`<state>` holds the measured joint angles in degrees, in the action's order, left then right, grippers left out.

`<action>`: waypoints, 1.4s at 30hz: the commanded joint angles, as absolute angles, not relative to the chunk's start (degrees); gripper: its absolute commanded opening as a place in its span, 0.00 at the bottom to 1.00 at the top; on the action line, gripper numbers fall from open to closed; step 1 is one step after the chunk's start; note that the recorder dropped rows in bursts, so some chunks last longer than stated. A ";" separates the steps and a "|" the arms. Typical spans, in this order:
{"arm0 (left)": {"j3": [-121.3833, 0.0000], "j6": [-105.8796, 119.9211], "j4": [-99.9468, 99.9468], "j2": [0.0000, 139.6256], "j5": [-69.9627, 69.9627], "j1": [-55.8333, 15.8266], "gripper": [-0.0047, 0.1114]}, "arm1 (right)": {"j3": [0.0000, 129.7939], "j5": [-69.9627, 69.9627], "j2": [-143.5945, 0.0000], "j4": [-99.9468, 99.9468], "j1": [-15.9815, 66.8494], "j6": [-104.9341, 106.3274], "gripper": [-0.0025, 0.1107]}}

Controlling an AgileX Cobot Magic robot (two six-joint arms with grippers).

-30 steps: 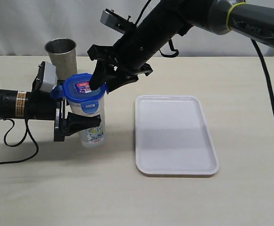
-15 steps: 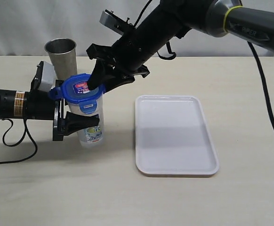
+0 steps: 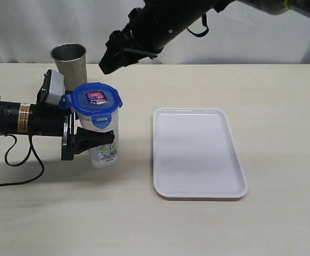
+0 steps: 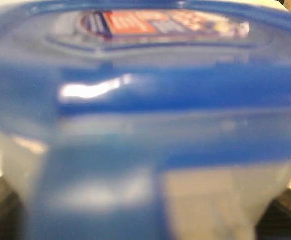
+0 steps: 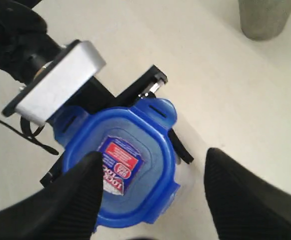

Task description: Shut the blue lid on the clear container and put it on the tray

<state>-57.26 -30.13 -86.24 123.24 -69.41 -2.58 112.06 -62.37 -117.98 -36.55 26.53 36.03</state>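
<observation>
Left side: the left gripper reaches in level with the table and is clamped around the middle of the tall, translucent plastic container with the printed label. One black finger crosses the container's front and the other sits behind it. The container stands upright, well apart from the tray. I cannot tell whether its base rests on the pale wooden table or hangs just above it. A grey steel cup stands behind it, untouched.

The small blue plastic lid with the red-and-white sticker sits squarely on the container's mouth. The front flap hangs down against the wall. A flap on the left side appears to stick outward, so I would not certify every latch as snapped.

Centre: the right gripper is now high above the lid and clear of it. A second ago its fingers were down on the lid's top and rim. Its wrist view shows the jaws spread wide with nothing between them. The lid stayed in place when the fingers left.

Right side: the flat white rectangular plastic tray with the low rim lies bare.

Assessment: the pressing step looks finished or paused. The flaps need checking, and the transfer to the tray is not yet done.
</observation>
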 commanded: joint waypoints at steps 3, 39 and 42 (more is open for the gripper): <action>-57.43 -30.42 -85.37 122.84 -69.96 -2.75 0.04 | 110.62 -69.96 -114.33 -30.45 30.87 51.66 0.39; -57.43 -31.88 -85.42 122.84 -69.96 -2.75 0.04 | 79.10 -30.19 -114.32 17.48 46.76 46.02 0.41; -57.43 -31.57 -86.04 122.84 -69.96 -2.75 0.04 | 79.21 -30.74 -114.10 17.13 46.76 45.28 0.41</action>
<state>-57.58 -31.37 -83.39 123.24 -67.02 -2.36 81.18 -24.97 -110.47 18.00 47.33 47.02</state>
